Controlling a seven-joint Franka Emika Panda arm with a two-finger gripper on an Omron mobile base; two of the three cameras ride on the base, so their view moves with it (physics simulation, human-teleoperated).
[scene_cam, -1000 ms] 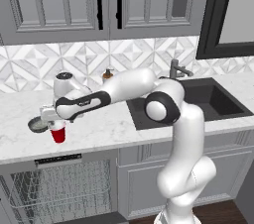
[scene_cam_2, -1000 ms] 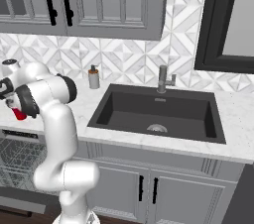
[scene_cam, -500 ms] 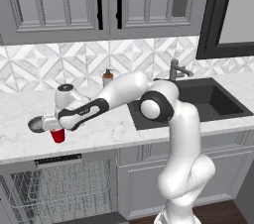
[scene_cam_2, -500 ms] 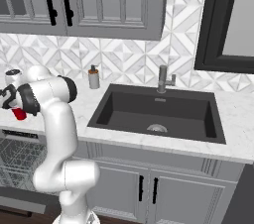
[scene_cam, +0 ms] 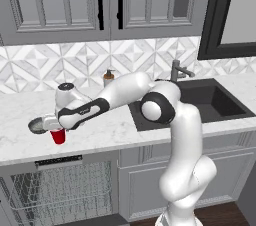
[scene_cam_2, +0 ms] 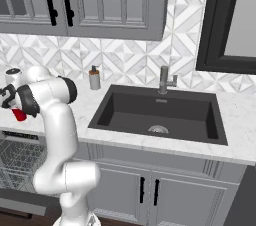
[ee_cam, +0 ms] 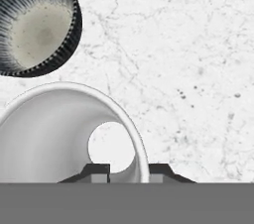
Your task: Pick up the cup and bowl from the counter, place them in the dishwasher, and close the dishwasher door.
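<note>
Hand view looks straight down into the cup [ee_cam: 64, 134]: its white rim passes between the two dark fingertips [ee_cam: 99, 172], one inside the cup and one outside, so the gripper [ee_cam: 128, 172] is pinched narrow on the cup's wall. The bowl [ee_cam: 34, 22] sits just beside the cup, toward the upper left corner of this view, its pale inside facing up, with a thin strip of marble between them.

From the left base view, the arm reaches far out over the counter [scene_cam: 115, 130] to its left end, with the hand low over the red cup [scene_cam: 58, 136]. The cup stands upright near the counter's front edge, and the bowl [scene_cam: 37, 125] rests just to its left, partly hidden by the hand. Below that edge the dishwasher [scene_cam: 60, 190] shows its grey wire rack.

In the right base view the cup [scene_cam_2: 19, 115] shows as a red patch behind the arm, above the rack of the dishwasher [scene_cam_2: 17, 160].
</note>
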